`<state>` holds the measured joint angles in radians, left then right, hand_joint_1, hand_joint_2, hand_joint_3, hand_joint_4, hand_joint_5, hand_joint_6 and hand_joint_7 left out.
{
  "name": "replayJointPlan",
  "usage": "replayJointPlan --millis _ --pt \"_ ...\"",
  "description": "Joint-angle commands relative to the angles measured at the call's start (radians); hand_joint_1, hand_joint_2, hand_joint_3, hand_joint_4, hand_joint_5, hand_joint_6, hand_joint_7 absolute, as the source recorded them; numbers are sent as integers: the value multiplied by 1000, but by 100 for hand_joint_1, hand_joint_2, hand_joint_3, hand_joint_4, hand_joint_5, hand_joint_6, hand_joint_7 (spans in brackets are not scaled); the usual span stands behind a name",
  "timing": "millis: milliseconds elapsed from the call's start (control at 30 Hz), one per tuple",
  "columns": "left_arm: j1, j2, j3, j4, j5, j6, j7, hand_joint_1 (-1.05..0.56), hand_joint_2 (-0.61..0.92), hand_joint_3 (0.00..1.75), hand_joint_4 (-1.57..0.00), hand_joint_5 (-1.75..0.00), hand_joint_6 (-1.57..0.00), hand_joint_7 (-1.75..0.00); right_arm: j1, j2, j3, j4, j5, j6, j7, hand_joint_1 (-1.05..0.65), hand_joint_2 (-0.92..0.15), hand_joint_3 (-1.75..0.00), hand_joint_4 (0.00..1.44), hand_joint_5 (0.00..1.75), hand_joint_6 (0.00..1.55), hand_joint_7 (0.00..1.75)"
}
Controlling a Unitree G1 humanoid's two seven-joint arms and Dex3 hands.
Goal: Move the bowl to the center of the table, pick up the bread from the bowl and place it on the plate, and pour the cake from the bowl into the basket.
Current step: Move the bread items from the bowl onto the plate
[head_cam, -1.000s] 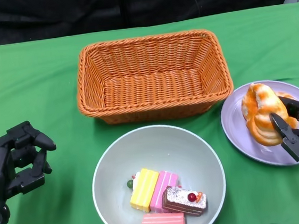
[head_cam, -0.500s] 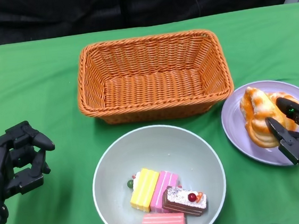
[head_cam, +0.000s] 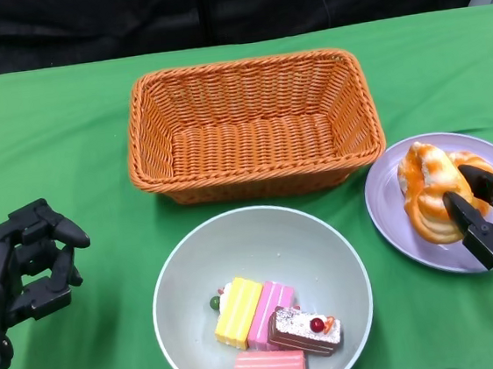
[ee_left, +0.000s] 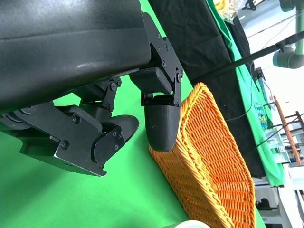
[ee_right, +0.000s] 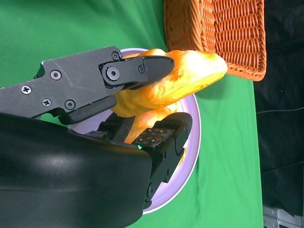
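Bread [head_cam: 431, 190] now lies on the lilac plate [head_cam: 412, 246] at the table's right side, and over the last second I watched it stay resting low on the plate while my right hand [head_cam: 490, 219] barely moved. From the right wrist view the fingers [ee_right: 142, 71] remain either side of the loaf, one lying along its top and another beneath, so I judge the hand is grasping the bread and has not let go yet. That puts the second step nearly finished; closing my fingers tighter on the bread comes next. My left hand [head_cam: 27, 262] has not moved, hovering over the green cloth [head_cam: 66, 150] at the left with fingers curled inward around nothing. The grey bowl [head_cam: 323, 238] sits at centre just in front of the wicker basket [head_cam: 249, 122], holding the cake pieces [head_cam: 274, 322]: yellow, pink and chocolate slices plus a pink block near the front rim. Nothing lies between bowl and basket, though the plate's edge is close to both, so I'd pull the right arm clear before tipping.
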<state>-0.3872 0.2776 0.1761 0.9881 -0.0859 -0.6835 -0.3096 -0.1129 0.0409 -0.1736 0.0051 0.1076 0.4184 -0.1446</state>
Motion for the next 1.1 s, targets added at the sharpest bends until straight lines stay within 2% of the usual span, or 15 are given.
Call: replayJointPlan --millis 33,67,133,167,233,267,367,733,833,967,1000,1033,1100 --pt "-6 23 5 -1 -2 -1 -6 -1 61 104 -70 -172 -71 -144 -9 -12 -18 5 25 -7 23 -19 -92 -31 73 75 84 14" --pt "-6 23 5 -2 -2 0 -5 -2 61 104 -69 -173 -71 -144 -9 -12 -21 9 31 -10 30 -19 -92 -32 75 82 91 18" --pt "-6 23 6 -3 -4 3 -7 -2 61 104 -69 -174 -71 -144 -14 -8 -35 11 53 6 41 -19 -92 -32 76 86 94 20" --pt "-6 24 7 -2 -5 4 -9 -1 61 104 -69 -174 -71 -144 -20 -2 -52 9 81 29 45 -20 -92 -33 70 100 93 25" --pt "-7 24 8 0 -8 3 -13 -2 62 103 -69 -174 -71 -144 -30 0 -73 6 127 67 58 -21 -92 -35 59 118 83 43" --pt "-8 24 9 2 -10 0 -16 -1 62 103 -69 -174 -71 -143 -33 -2 -80 4 143 85 62 -22 -92 -38 55 125 70 68" --pt "-10 24 10 6 -14 -5 -20 -1 62 102 -70 -174 -71 -143 -42 -9 -95 1 174 124 69 -23 -92 -40 54 129 57 92" --pt "-13 27 6 8 3 1 -2 -2 61 103 -71 -173 -72 -143 -48 -19 -101 -2 196 153 80 -22 -92 -39 52 128 53 98" --pt "-12 26 7 5 4 3 1 -1 60 105 -71 -173 -72 -143 -44 -22 -82 -7 163 140 64 -22 -92 -38 52 127 52 97" --pt "-12 26 10 9 -1 -4 -9 -1 60 107 -71 -174 -72 -144 -35 -28 -30 -29 75 138 17 -24 -92 -36 49 105 55 70" --pt "-13 27 11 11 -3 -7 -13 -2 59 107 -71 -174 -71 -144 -33 -36 -12 -32 48 140 11 -25 -92 -35 50 87 51 44" --pt "-13 27 11 12 -4 -8 -15 -2 59 107 -71 -174 -71 -144 -31 -40 -1 -34 29 141 9 -26 -92 -34 52 76 50 28" --pt "-13 27 12 12 -5 -5 -15 -2 59 107 -71 -173 -71 -144 -31 -45 12 -38 8 151 8 -26 -92 -33 51 65 48 14"
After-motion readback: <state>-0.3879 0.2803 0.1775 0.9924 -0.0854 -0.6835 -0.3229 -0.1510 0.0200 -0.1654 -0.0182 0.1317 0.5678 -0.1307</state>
